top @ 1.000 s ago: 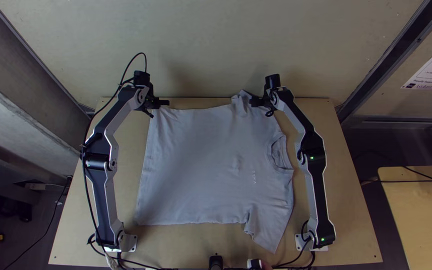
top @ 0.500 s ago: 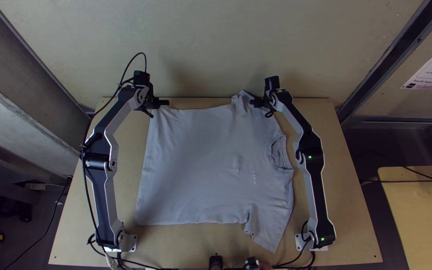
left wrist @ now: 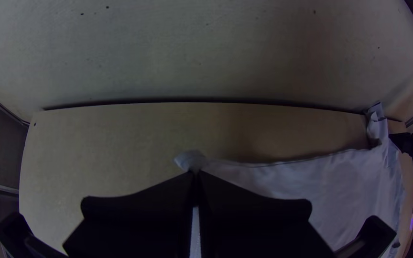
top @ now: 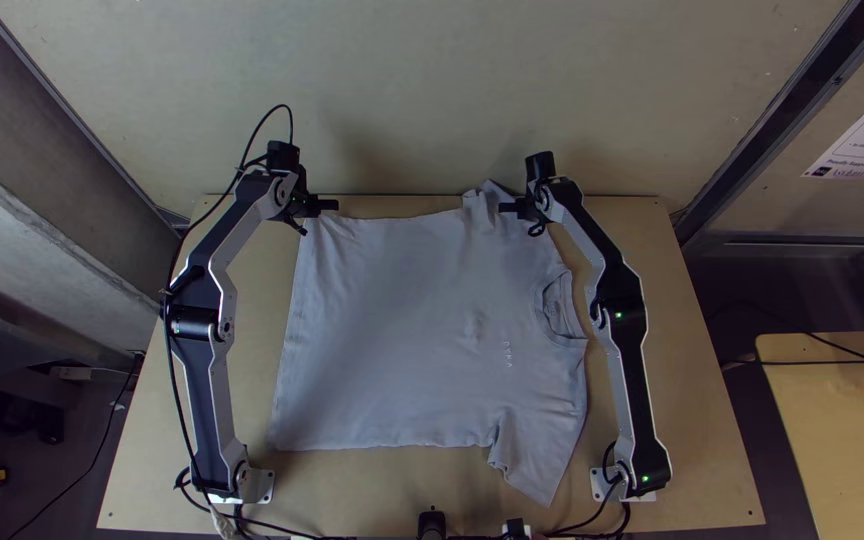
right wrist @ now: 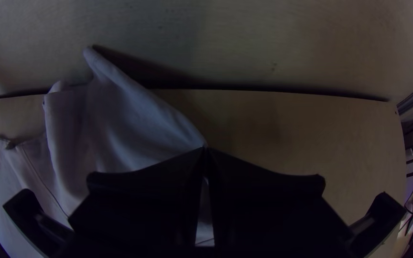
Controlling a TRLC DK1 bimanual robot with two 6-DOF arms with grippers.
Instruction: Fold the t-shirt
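Jaws of the left gripper (top: 327, 205) are pressed together on a far corner of the shirt (top: 402, 340), where the hem (top: 290, 350) begins; in the left wrist view a small tuft of pale cloth pokes out just past the tips. Those of the right gripper (top: 507, 208) are closed as well, pinching the edge of the far sleeve (right wrist: 135, 114) right at their tips (a strip of cloth shows between the two fingers (right wrist: 264, 191) further down).

Between the two pairs of jaws runs the shirt's far side, and from there the body lies spread flat on the table (top: 372, 490), reaching back toward the arms' bases. Just beside the right jaws the sleeve rises in loose folds, one peak of it (a rather pointed one) poking over the table's far edge. Nearer the right base than those jaws sits the collar (top: 559, 305), alongside the right arm (top: 637, 390); the near sleeve (top: 535, 465) is farther again from them, angled toward that base. From the left jaws the hem runs down next to the left arm (top: 214, 400). Beyond both pairs stands a pale wall (top: 412, 100).
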